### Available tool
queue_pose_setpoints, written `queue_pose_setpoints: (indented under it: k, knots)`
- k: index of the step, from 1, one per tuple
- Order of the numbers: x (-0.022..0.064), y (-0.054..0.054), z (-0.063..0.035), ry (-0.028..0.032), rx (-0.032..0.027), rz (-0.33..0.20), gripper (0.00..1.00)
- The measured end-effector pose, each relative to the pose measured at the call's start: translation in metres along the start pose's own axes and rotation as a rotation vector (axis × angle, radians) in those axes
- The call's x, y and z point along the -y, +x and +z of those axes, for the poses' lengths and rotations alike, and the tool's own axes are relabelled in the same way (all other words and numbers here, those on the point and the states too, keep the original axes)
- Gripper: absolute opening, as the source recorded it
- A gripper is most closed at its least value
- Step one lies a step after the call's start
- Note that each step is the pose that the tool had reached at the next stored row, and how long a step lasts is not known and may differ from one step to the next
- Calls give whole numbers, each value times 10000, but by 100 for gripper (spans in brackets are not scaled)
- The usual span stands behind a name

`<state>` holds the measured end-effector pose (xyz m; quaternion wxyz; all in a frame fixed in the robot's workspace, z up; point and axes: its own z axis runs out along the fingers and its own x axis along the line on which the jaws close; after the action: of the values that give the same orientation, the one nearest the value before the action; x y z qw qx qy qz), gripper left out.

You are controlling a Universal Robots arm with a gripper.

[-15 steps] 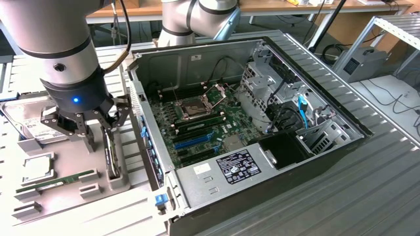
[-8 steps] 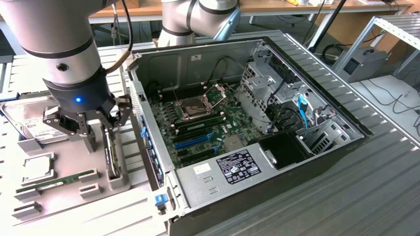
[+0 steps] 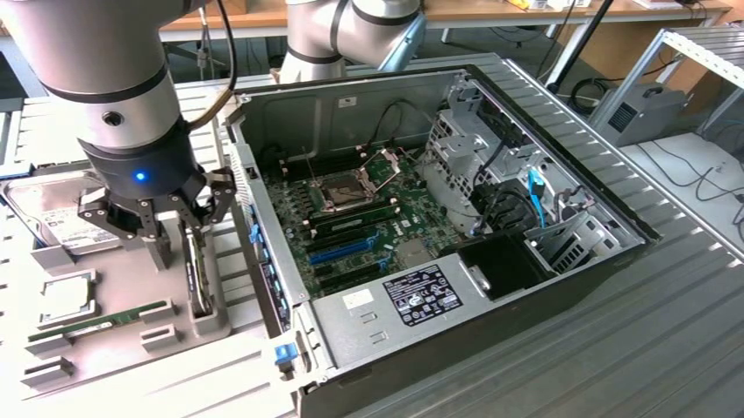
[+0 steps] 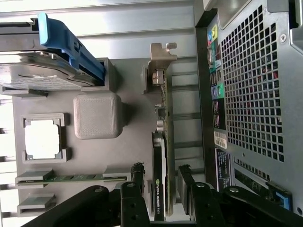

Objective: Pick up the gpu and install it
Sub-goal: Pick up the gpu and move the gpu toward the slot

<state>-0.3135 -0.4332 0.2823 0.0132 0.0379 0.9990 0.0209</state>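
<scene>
gpu (image 4: pixel 160 156): we lose one end at the wrist view's edge.
hard drive (image 3: pixel 41 209): partly hidden behind the arm (image 3: pixel 117 87).

Bright even light, soft shadows, mild glare

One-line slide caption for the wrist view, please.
Open gripper straddles the gpu, standing on edge in its gray holder tray beside the perforated rear panel of the computer case.
</scene>
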Motion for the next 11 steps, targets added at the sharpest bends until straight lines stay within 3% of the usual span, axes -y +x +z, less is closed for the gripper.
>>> queue_pose_setpoints:
  k: [11]
  knots:
    - [8,5,183,1,-1,0,42]
